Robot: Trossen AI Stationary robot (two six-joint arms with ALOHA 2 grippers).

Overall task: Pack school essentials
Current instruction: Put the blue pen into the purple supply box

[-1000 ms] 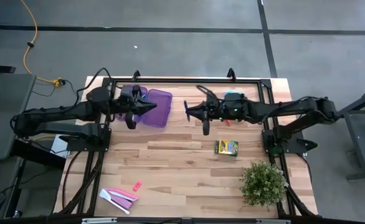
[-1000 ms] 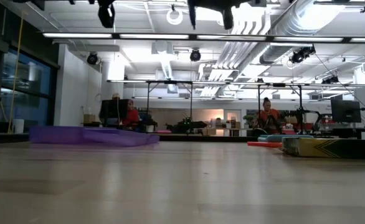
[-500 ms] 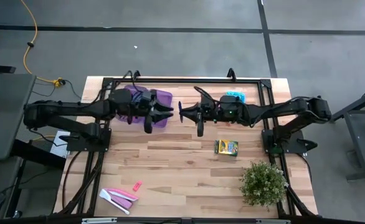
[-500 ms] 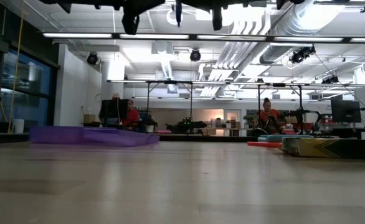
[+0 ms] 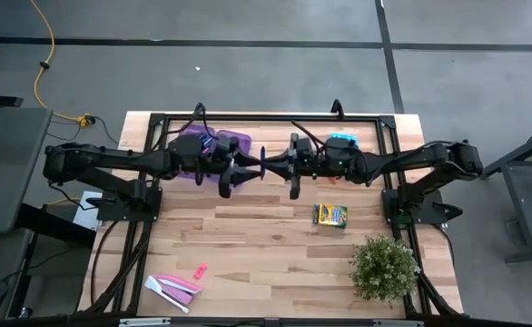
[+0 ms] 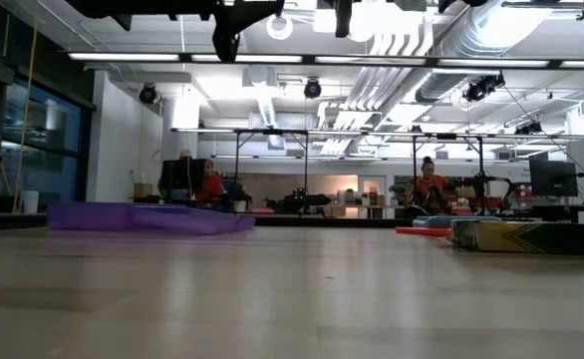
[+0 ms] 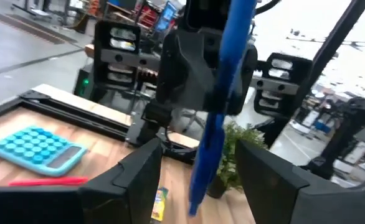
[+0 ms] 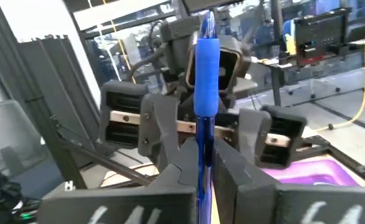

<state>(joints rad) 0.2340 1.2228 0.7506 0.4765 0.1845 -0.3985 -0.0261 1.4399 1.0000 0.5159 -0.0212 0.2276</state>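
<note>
My right gripper (image 5: 269,164) is shut on a blue pen (image 8: 205,74) high above the middle of the table's far half. My left gripper (image 5: 245,167) faces it, open. In the left wrist view its two fingers (image 7: 136,180) stand on either side of the pen (image 7: 223,93) without touching it. The purple box (image 5: 234,142) lies under the left arm at the far left. The yellow-green crayon box (image 5: 330,215) lies flat on the table right of the middle. Pink and white pieces (image 5: 173,287) and a small pink piece (image 5: 200,271) lie at the near left. My right gripper pinches the pen's shaft (image 8: 202,146) between its two fingers. The fingers are level, pointing toward the table's left, and lie across the pen. A long part of the pen sticks out past the fingers. The pen is lifted clear of the table.
A light-blue calculator (image 5: 340,140) and a red pencil (image 7: 48,182) lie at the far right, under the right arm. A bushy green plant (image 5: 384,266) stands at the near right. People sit in the room beyond the table (image 6: 210,184).
My left gripper has gone toward the table's right edge, off the purple box, up to my right gripper, and its open fingers now stand around the pen. My right gripper has gone a little toward the table's left with the pen.
</note>
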